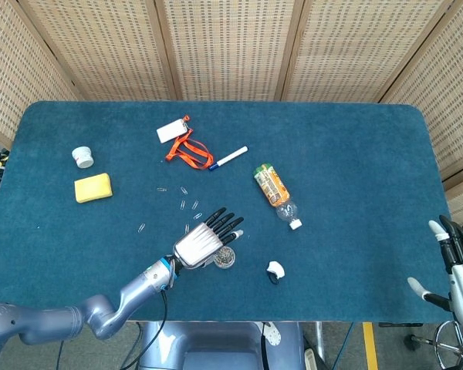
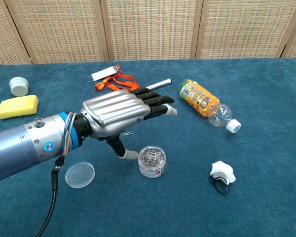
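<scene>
My left hand [image 1: 204,240] [image 2: 119,111] hovers palm down just above a small clear jar of paper clips [image 2: 152,161] [image 1: 225,257], fingers spread and holding nothing; its thumb hangs down beside the jar's left wall. The jar's clear lid [image 2: 79,174] lies flat on the cloth to the left. Several loose paper clips [image 1: 183,205] are scattered beyond the hand. My right hand [image 1: 457,267] shows only in the head view, off the table's right front corner, fingers apart and empty.
An orange-labelled bottle [image 1: 275,192] [image 2: 205,102] lies on its side to the right. A white clip with a black ring [image 2: 221,172], marker [image 1: 229,157], orange lanyard with card [image 1: 185,143], yellow sponge [image 1: 92,187] and white tub [image 1: 82,157] sit around the blue cloth table [image 1: 355,162].
</scene>
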### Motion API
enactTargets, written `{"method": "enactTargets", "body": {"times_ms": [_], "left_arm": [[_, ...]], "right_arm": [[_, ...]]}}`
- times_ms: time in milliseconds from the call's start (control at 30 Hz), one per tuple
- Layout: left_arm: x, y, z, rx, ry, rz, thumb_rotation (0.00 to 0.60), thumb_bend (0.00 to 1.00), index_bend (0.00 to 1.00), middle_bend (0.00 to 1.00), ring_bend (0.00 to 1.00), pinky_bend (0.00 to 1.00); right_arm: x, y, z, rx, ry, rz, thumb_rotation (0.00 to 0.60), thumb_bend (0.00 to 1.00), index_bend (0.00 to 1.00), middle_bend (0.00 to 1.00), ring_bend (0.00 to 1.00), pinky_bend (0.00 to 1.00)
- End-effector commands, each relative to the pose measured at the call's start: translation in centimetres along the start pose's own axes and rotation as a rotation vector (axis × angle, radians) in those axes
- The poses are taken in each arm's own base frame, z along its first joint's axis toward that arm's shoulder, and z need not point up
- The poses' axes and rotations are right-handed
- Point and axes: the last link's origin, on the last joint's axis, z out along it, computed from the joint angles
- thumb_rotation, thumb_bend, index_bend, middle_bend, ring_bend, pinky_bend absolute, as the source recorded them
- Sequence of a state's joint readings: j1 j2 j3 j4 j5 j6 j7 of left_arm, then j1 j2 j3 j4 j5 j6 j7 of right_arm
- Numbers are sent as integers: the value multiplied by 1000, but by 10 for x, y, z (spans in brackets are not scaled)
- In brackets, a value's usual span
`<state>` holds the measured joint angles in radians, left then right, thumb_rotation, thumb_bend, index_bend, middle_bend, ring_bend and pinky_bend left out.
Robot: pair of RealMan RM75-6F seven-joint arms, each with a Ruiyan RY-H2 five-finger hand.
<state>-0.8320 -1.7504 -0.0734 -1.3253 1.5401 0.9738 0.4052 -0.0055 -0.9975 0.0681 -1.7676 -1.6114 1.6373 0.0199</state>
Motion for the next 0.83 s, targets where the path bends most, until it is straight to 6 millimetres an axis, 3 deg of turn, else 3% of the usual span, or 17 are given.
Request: {"method": "enactTargets", "body": {"times_ms": [33, 300, 467, 567, 633, 767, 833], "left_arm": [[4, -4, -2, 2, 16, -6, 600, 171, 59, 0, 0, 0], [30, -38, -23, 89, 103, -12, 600, 163, 3, 0, 0, 0], [49, -87, -72, 243, 145, 35, 600, 118, 0, 0, 0, 0], [50, -117, -120, 400, 172, -6, 600, 73, 0, 0, 0, 0], [46, -142, -174, 595, 175, -69, 600, 62, 0, 0, 0, 0], [44, -152, -251, 794, 169, -136, 600, 55, 0, 0, 0, 0], [44, -152, -273, 844, 173, -150, 600, 55, 0, 0, 0, 0]], "right_arm": [[0, 0, 0, 1, -1, -1, 600, 0, 0, 0, 0, 0], [-1, -1, 0, 4, -5, -1, 600, 0, 0, 0, 0, 0], [0, -2, -1, 9, -2, 4, 600, 0, 0, 0, 0, 0], [2, -2, -2, 6, 4, 13, 600, 0, 0, 0, 0, 0], [5, 0, -3, -2, 14, 17, 600, 0, 0, 0, 0, 0], [7, 1, -4, -4, 17, 22, 600, 0, 0, 0, 0, 0], [7, 1, -4, -2, 16, 24, 600, 0, 0, 0, 0, 0]]}}
